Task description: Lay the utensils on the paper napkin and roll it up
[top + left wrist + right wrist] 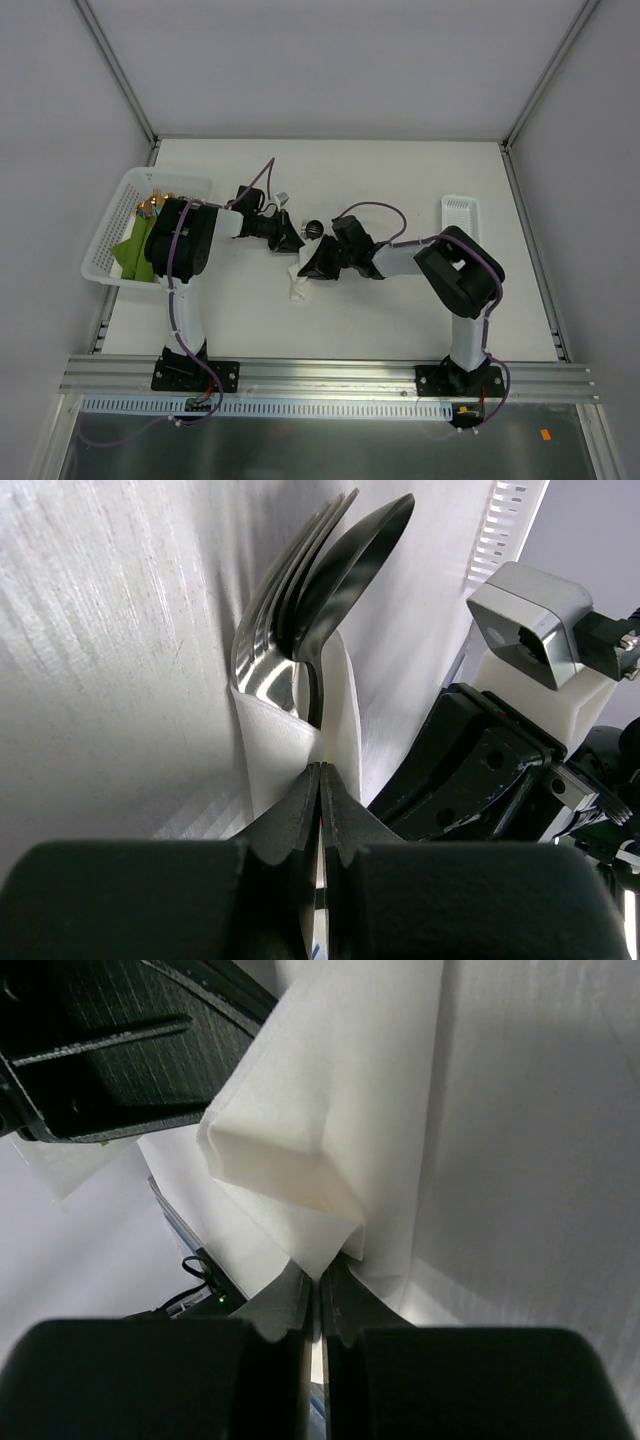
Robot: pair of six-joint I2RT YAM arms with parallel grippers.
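Nearest the lens, my left fingers [300,815] are pressed together, with an edge of the paper napkin [270,745] nipped between their tips. The napkin rises from them as a loose white sleeve around the handles of the utensils. The black spoon [355,560] and the fork [265,630] lie nested, with their heads clear of the paper. My right fingers [290,1305] are likewise closed, pinching a folded corner of the same napkin.

Surface: a matt white tabletop [380,310] enclosed by pale grey walls. An aluminium rail [330,372] along its near edge carries both arm bases. A white basket [105,235] holding green cloths [130,258] sits at the left edge, and a small white tray [459,210] sits at the right.

Pose: both arms reach inward with elbows bent, and the wrists meet over the bundle near the middle of the tabletop.
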